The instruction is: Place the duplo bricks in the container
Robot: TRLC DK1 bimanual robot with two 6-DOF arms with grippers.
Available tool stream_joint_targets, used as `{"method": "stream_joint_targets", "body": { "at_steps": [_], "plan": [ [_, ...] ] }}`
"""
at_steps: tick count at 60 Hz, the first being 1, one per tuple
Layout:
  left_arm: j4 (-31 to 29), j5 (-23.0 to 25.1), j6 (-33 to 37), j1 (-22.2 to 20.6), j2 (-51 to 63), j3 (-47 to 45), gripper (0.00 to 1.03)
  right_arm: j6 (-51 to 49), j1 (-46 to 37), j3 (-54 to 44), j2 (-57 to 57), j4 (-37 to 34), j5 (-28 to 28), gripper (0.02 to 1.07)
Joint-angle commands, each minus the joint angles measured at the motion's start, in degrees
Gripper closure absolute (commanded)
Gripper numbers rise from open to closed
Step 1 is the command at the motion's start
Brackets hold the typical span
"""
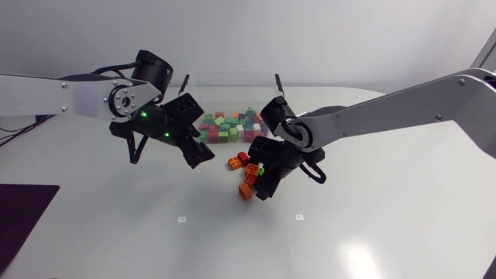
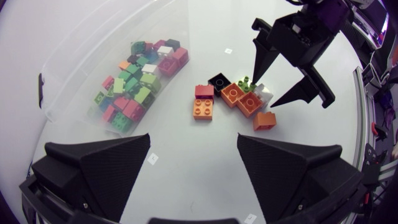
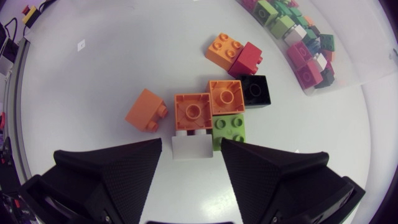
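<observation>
Both arms hang above the white tabletop (image 1: 372,232), the left arm (image 1: 70,97) coming in from its own side and the right arm (image 1: 403,105) reaching to the middle. Behind them stands the clear container (image 1: 232,84), holding a heap of mixed bricks (image 1: 229,128) in green, pink, red and white. Near the container's front corner the left hand (image 2: 193,138) hovers with its fingers spread wide and nothing between them. The right hand (image 3: 191,143) is less wide open, low over a loose cluster of duplo bricks (image 2: 239,99) on the tabletop just in front of the container. In that cluster two orange bricks (image 3: 193,111) lie hollow side up, with a black brick (image 3: 255,90) and a green brick (image 3: 229,129) touching them. A white brick (image 3: 186,150) lies in the gap between the fingertips, ungripped. An orange-and-red pair (image 3: 235,53) sits nearer the container, and a single orange brick (image 3: 148,111) lies tipped on its side, slightly apart.
</observation>
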Motion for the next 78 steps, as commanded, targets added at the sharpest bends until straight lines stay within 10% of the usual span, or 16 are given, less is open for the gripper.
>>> {"method": "stream_joint_targets", "body": {
  "at_steps": [1, 9, 60, 78],
  "plan": [
    [-0.6, 0.6, 1.4, -0.5, 2.2, -0.6, 0.06, -1.4, 1.0, 0.4, 1.9, -1.1, 0.1, 0.55],
    [-0.4, 0.6, 2.0, -1.0, 5.0, 0.3, 0.06, -1.9, 1.3, -0.4, 1.6, -1.2, 0.2, 0.78],
    [-0.5, 0.6, 2.6, -4.7, 29.2, 21.7, 0.06, -3.9, -9.8, -10.2, -22.5, -7.3, -7.0, 0.78],
    [-2.2, 0.6, 3.4, -4.9, 30.4, 21.9, 0.32, -1.1, -13.3, -4.5, -23.9, -7.7, -11.0, 0.78]
  ]
}}
